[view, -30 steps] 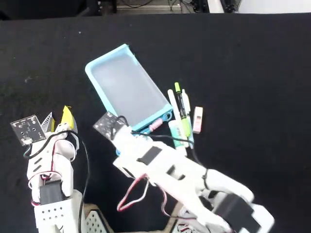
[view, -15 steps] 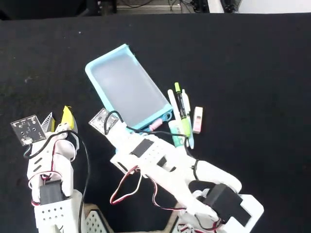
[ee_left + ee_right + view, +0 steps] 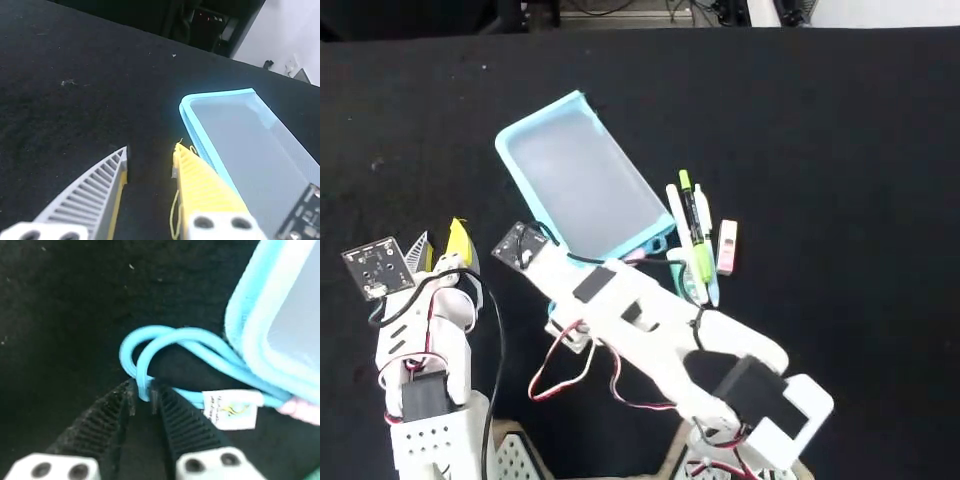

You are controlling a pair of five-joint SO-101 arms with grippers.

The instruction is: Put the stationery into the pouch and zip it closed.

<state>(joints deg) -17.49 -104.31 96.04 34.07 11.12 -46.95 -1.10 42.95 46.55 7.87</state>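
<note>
Now mind the right gripper (image 3: pixel 143 392): its fingers are pinched on the thin blue strap loop (image 3: pixel 165 330) at one corner of the pouch (image 3: pixel 582 180), and that makes a poor handle. A tug there would likely drag the whole pouch across the counter (image 3: pixel 820 120) rather than open it, and the round cord could slip out of the tips. The pens (image 3: pixel 692 240) and the small white block (image 3: pixel 727 247) lie just beside the pouch's near end, so a sliding pouch, or the arm stretched low beside them, could scatter them. Your left gripper (image 3: pixel 150 150) sits off the pouch's long side, apart from it, fingers spread with nothing between, so nothing pins the pouch down. The pouch lies flat, a light-blue rim round a frosted, translucent face, with a white label (image 3: pixel 232 407) on the strap and something pink (image 3: pixel 302 410) at the same corner — perhaps the zip pull. You cannot tell from here whether the zip is open. Judging by that face, none of the stationery is inside yet.
</note>
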